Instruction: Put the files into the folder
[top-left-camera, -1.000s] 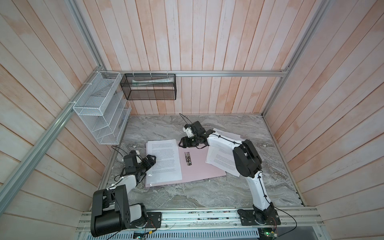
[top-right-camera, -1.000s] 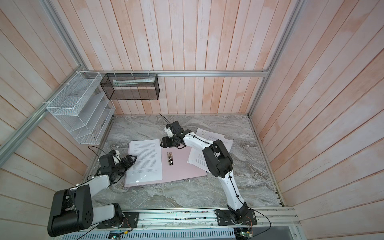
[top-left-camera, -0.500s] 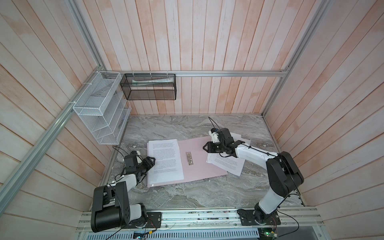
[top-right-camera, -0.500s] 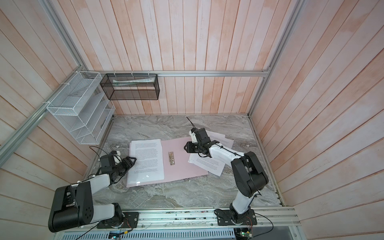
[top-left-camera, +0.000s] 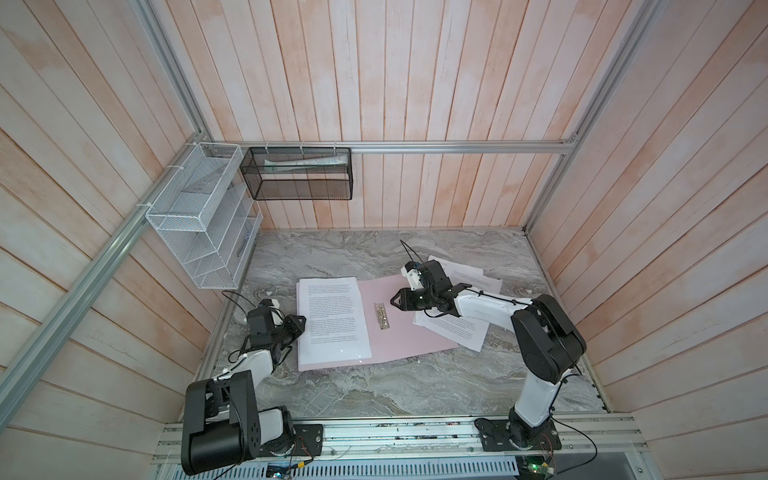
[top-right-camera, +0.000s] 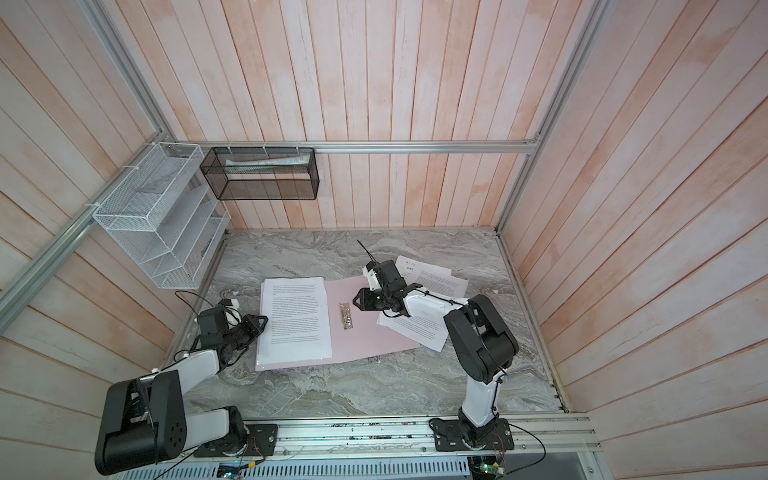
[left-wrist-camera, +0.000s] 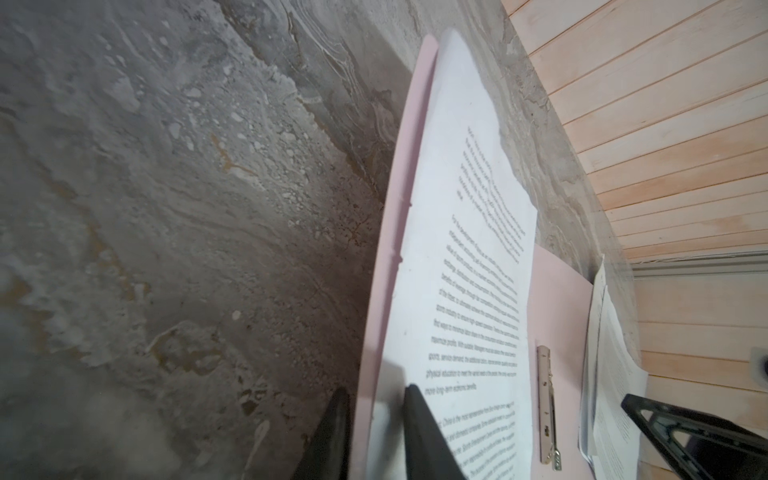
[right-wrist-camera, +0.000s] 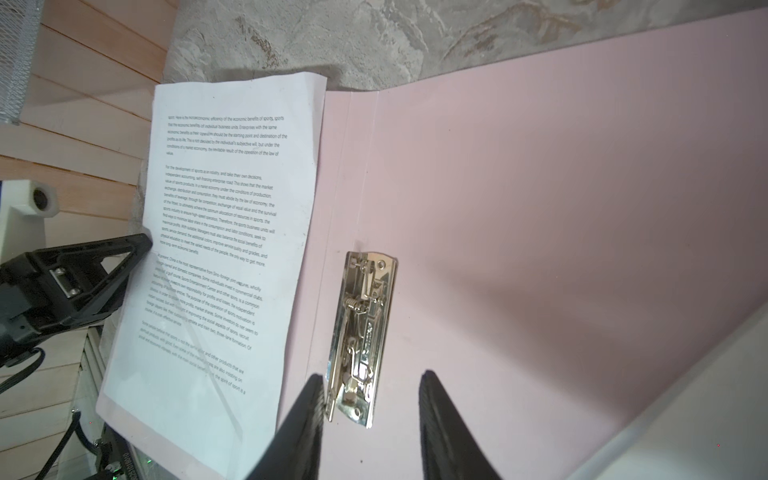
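Left wrist view puts you closest to the work. The left gripper (left-wrist-camera: 374, 390) has one black finger just outside the folder's (left-wrist-camera: 557, 299) outer edge and the other over the printed sheet (left-wrist-camera: 465, 291) lying on that cover. A gap shows between the fingers. You cannot tell whether they pinch cover and paper or only bracket them. Right there the cover's edge curves up off the marble table (left-wrist-camera: 166, 208).

In both top views the pink folder lies open on the table, well apart from the arm bases. The printed sheet covers the half on your left arm's side. The silver clip (top-left-camera: 381, 316) sits on the bare half, just beside the spine fold.

Over that bare half the right gripper (top-left-camera: 392, 300) points toward the clip. In the right wrist view you see it released: the jaws stand apart, gripping nothing, with the clip's near end under the gap.

At the folder's edge on the right arm's side lie the loose sheets (top-left-camera: 453, 332). One corner overlaps the pink cover, and the arm crosses above them.

Far beyond the folder, a white wire rack (top-left-camera: 199, 232) and a black mesh basket (top-left-camera: 299, 174) holding rolled paper hang on the walls.
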